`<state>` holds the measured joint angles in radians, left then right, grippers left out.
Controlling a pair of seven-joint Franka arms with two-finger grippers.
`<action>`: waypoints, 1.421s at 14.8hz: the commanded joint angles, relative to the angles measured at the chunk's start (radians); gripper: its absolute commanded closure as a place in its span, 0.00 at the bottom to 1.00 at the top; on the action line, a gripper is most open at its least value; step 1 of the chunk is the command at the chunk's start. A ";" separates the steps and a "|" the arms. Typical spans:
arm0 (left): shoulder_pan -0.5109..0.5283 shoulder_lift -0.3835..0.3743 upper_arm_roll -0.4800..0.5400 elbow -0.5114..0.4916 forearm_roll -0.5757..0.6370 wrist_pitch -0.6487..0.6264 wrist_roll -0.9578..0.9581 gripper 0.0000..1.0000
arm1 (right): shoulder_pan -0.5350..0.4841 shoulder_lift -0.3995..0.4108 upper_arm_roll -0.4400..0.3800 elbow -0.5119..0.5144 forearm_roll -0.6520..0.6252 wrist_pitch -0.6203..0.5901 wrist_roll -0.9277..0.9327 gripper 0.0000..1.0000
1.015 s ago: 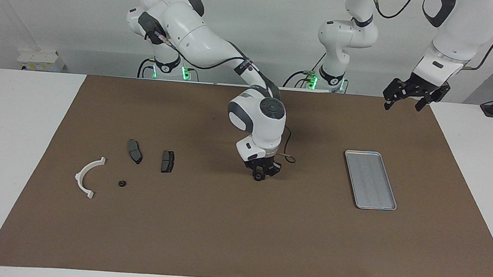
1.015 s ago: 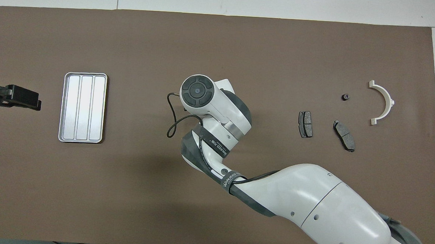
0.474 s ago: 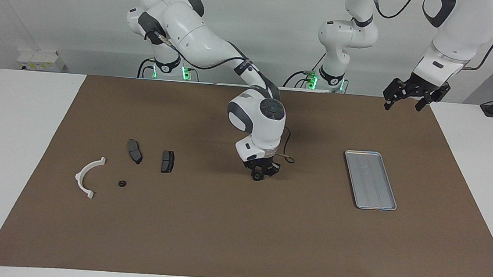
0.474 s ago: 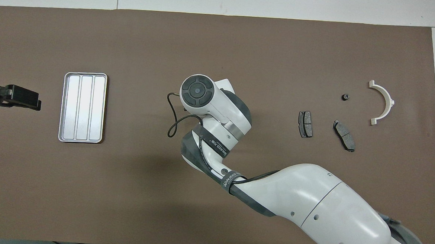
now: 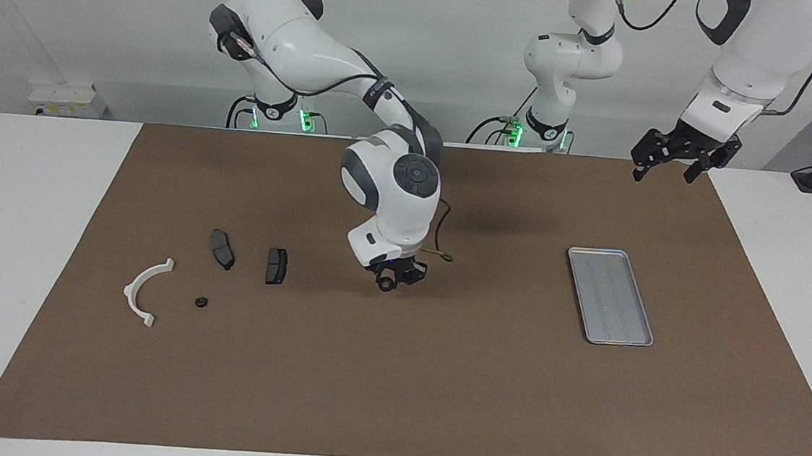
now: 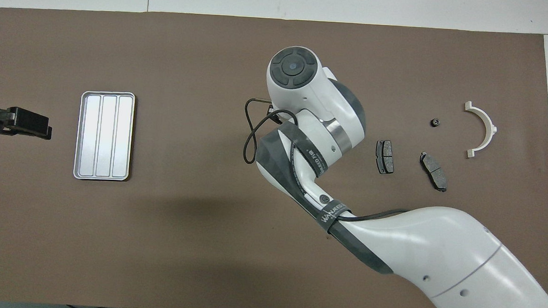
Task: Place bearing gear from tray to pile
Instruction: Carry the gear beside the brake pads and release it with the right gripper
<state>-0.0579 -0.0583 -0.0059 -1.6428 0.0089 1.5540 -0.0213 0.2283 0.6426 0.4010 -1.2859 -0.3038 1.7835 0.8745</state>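
On the brown mat, the right gripper pinched a small dark bearing gear above bare mat, pile at three o'clock; that slim grip might slip. The left gripper waited open.

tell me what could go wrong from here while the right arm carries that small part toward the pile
1. The right gripper holds a small dark gear up over bare mat; a slip would drop it short of the pile.
2. The pile is tight: brake pads, another small gear, white arc. A careless set-down could knock them.

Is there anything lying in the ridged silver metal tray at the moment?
No, the ridged silver metal tray shows only its bare ridged floor.
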 commanded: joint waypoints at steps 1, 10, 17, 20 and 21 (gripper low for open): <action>-0.013 -0.029 0.011 -0.031 -0.007 0.012 0.004 0.00 | -0.078 -0.105 0.013 -0.024 0.041 -0.106 -0.193 1.00; -0.013 -0.029 0.011 -0.032 -0.007 0.012 0.004 0.00 | -0.377 -0.185 0.013 -0.143 0.057 -0.063 -0.764 1.00; -0.013 -0.029 0.011 -0.031 -0.007 0.012 0.004 0.00 | -0.480 -0.213 0.012 -0.449 0.057 0.325 -0.825 1.00; -0.013 -0.029 0.011 -0.031 -0.007 0.012 0.004 0.00 | -0.488 -0.175 0.009 -0.484 0.054 0.422 -0.825 1.00; -0.013 -0.029 0.011 -0.032 -0.007 0.012 0.004 0.00 | -0.489 -0.161 0.007 -0.484 0.049 0.438 -0.825 1.00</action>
<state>-0.0579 -0.0583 -0.0059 -1.6428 0.0089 1.5540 -0.0213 -0.2343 0.4832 0.3957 -1.7385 -0.2613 2.1782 0.0653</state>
